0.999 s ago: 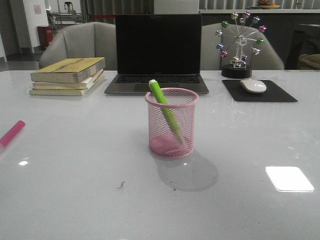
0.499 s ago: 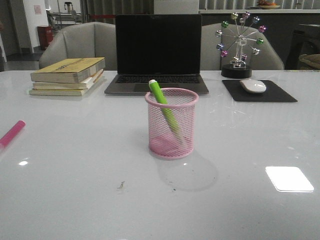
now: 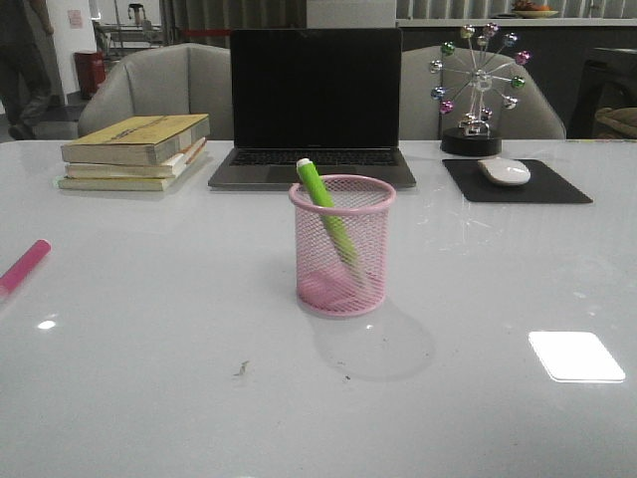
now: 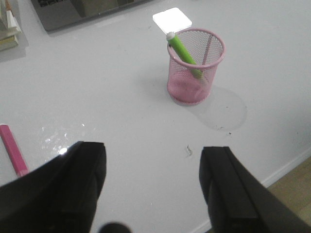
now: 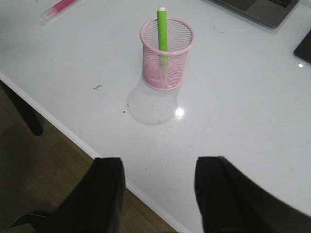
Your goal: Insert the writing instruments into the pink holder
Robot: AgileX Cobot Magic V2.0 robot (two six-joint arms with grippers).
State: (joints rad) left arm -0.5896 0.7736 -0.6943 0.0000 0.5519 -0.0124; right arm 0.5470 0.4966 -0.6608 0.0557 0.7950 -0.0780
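Note:
The pink mesh holder (image 3: 341, 246) stands upright at the table's middle, with the lime green marker (image 3: 325, 210) leaning inside it, white end up and to the left. The magenta marker (image 3: 24, 265) lies flat on the table at the far left edge. Neither arm shows in the front view. My left gripper (image 4: 152, 155) hangs open and empty above the table's near part, the holder (image 4: 195, 65) well beyond it and the magenta marker (image 4: 13, 149) off to one side. My right gripper (image 5: 159, 170) is open and empty over the table's front edge, back from the holder (image 5: 166, 53).
An open laptop (image 3: 315, 105) stands behind the holder. A stack of books (image 3: 136, 150) lies at the back left. A mouse (image 3: 504, 170) on a black pad and a ferris-wheel ornament (image 3: 478, 90) sit at the back right. The table's front edge (image 5: 73, 135) borders wooden floor.
Holder, markers and my left gripper have not visibly moved; my right gripper has. A person has appeared in the far background at the upper left.

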